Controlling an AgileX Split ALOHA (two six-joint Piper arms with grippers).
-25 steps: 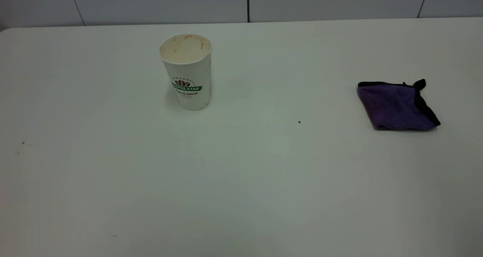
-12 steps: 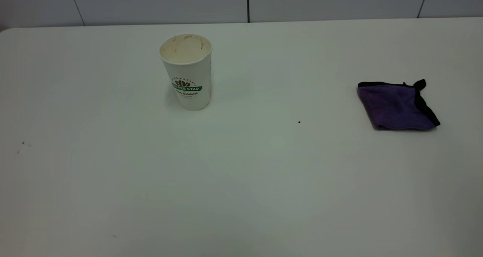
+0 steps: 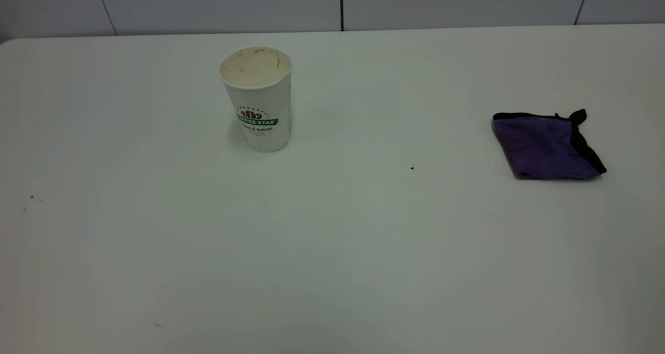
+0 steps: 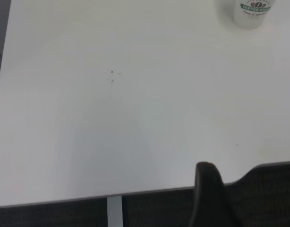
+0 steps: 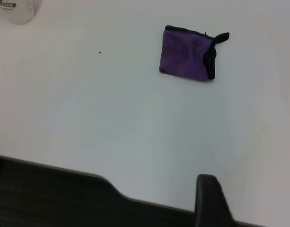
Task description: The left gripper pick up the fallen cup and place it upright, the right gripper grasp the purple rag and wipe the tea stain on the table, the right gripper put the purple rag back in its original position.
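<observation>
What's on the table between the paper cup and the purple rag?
Only one tiny dark speck; otherwise bare table between cup and rag, per the exterior view.

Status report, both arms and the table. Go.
Both arms pulled back off the table edge, holding nothing. Cup upright, inside stained. Rag folded, lying apart at the right. No tea stain visible on table; nothing in the way.
</observation>
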